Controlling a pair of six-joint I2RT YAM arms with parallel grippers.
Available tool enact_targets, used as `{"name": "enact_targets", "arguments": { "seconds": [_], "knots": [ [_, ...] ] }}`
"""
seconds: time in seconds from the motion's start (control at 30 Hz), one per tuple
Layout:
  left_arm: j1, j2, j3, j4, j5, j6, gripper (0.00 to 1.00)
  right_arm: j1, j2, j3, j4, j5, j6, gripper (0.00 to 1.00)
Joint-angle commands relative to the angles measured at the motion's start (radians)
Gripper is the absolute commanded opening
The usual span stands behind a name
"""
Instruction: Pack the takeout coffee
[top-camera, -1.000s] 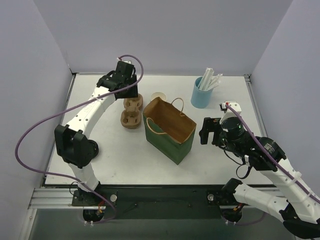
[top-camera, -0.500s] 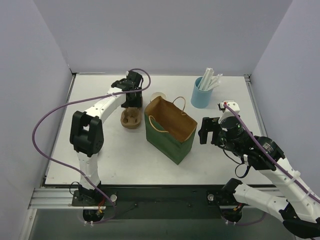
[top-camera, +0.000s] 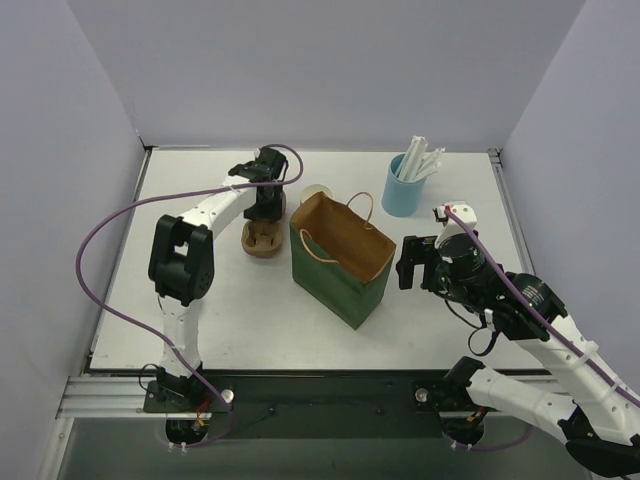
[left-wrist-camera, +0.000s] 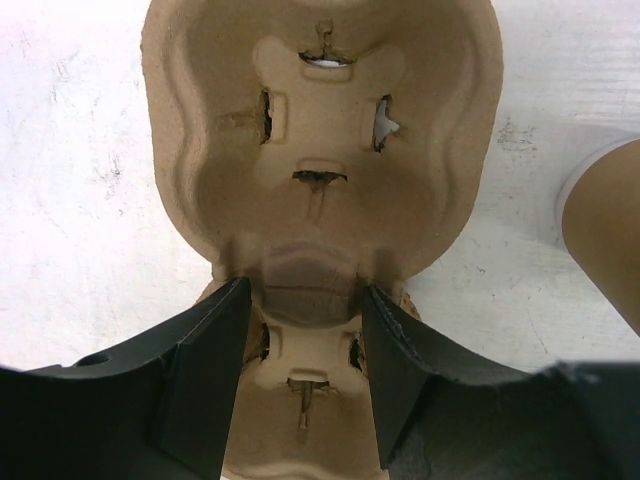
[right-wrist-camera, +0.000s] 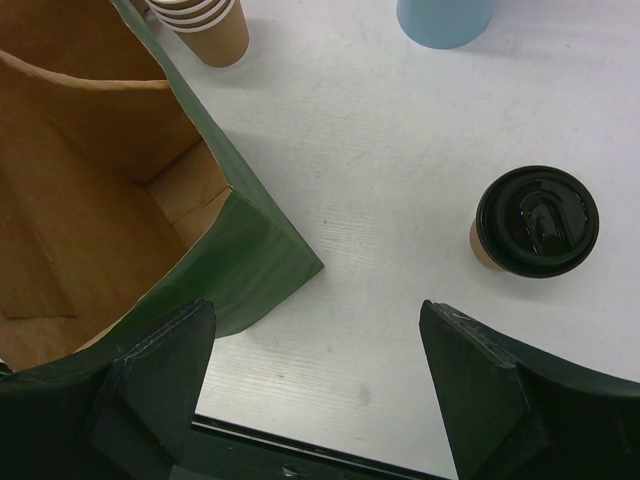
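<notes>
I count two takeout coffees, one on the left of the table, now hidden by the left arm, and one, black lid on, standing upright on the white table to the right of the one open paper bag, clear of it and just ahead of the right gripper, whose two jaws are spread wide around nothing. The left gripper is down on the one pulp carrier, a jaw either side of its middle ridge, though I cannot tell whether they pinch it. Behind the bag stand one stack of lidless cups and one blue cup of white straws.
</notes>
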Motion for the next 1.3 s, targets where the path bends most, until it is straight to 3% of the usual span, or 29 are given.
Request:
{"name": "enact_targets", "arguments": {
  "seconds": [0.0, 0.3, 0.43, 0.53, 1.27],
  "knots": [
    [0.01, 0.011, 0.047, 0.034, -0.016, 0.028, 0.58, 0.007, -0.001, -0.01, 0.014, 0.012, -0.008, 0.86],
    [0.01, 0.019, 0.062, 0.032, -0.016, 0.045, 0.54, 0.007, 0.007, -0.013, 0.019, 0.011, -0.008, 0.86],
    [0.01, 0.022, 0.07, 0.028, -0.013, 0.05, 0.42, 0.007, 0.01, -0.016, 0.019, 0.009, -0.006, 0.86],
    [0.01, 0.023, 0.078, 0.021, -0.012, 0.051, 0.4, 0.007, 0.01, -0.018, 0.021, 0.008, -0.003, 0.86],
    [0.022, -0.087, 0.139, -0.091, 0.008, 0.039, 0.38, 0.009, -0.01, -0.019, 0.022, -0.015, 0.004, 0.86]
  ]
}}
